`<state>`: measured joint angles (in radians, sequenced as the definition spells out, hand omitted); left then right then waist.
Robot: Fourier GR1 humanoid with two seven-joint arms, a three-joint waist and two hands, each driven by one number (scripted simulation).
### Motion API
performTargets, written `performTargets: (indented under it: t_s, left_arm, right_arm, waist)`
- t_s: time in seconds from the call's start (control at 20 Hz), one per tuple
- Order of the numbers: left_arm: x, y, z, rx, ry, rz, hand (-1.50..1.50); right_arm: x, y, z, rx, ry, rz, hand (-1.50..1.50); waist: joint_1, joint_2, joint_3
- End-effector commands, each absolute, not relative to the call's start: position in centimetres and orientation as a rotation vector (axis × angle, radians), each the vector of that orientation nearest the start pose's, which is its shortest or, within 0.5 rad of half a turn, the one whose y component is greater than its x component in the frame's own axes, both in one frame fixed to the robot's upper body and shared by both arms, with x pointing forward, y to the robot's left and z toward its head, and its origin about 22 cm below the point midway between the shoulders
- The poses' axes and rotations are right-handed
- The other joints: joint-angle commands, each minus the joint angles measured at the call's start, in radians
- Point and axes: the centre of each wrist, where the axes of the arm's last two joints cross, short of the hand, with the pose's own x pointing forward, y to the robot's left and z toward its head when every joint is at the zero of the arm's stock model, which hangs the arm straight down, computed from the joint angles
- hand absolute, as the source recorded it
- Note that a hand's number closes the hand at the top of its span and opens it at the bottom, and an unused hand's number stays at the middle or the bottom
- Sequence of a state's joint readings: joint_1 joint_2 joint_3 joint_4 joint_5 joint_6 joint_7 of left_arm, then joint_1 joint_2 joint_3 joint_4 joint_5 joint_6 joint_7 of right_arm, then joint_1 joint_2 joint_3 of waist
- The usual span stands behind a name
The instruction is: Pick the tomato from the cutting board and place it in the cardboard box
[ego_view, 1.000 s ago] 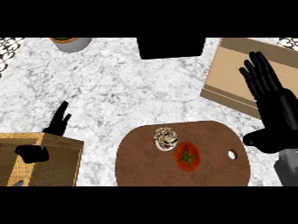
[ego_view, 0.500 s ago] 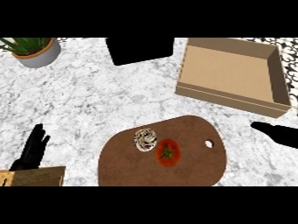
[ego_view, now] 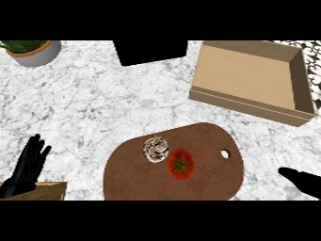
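The red tomato (ego_view: 180,163) lies on the brown cutting board (ego_view: 212,181) near the lower middle of the head view, beside a pale mottled round thing (ego_view: 156,148). The open cardboard box (ego_view: 250,77) sits at the upper right, apart from the board. My right hand (ego_view: 314,184) comes in at the lower right, mostly cut off by the edge, with its thumb pointing left toward the board and touching nothing. A dark fingertip shows higher up at the right edge. My left hand (ego_view: 28,164) rests open at the lower left, fingers up.
A potted plant (ego_view: 32,51) stands at the far left corner. A black block (ego_view: 151,51) sits at the back middle. A wooden box (ego_view: 25,190) lies under my left hand. Marble counter (ego_view: 100,103) spreads between board, box and pot.
The right hand has dropped from beside the box to the lower right edge. The view has swung, so board and box now sit further left.
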<state>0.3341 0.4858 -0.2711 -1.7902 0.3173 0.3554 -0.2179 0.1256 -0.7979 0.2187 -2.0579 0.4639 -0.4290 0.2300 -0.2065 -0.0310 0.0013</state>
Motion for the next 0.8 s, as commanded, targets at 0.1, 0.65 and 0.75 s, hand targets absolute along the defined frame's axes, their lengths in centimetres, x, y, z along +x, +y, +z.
performTargets:
  t_s: [0.1,0.65,0.75]
  left_arm:
    - [17.9,30.5,4.0,0.255,-1.715,-0.333,0.00]
    - [20.5,29.9,6.8,0.188,-1.766,-0.438,0.00]
    - [21.3,29.0,6.9,0.151,-1.773,-0.442,0.00]
  right_arm:
    - [16.4,-27.7,11.9,-1.062,-1.488,0.954,-1.50]
    - [12.7,-22.7,12.4,-1.170,-1.082,1.039,-1.50]
    - [12.3,-21.4,12.9,-1.165,-1.040,1.008,-1.50]
  waist:
    - [0.036,0.021,-0.014]
    - [0.123,0.033,-0.013]
    - [0.136,0.040,-0.013]
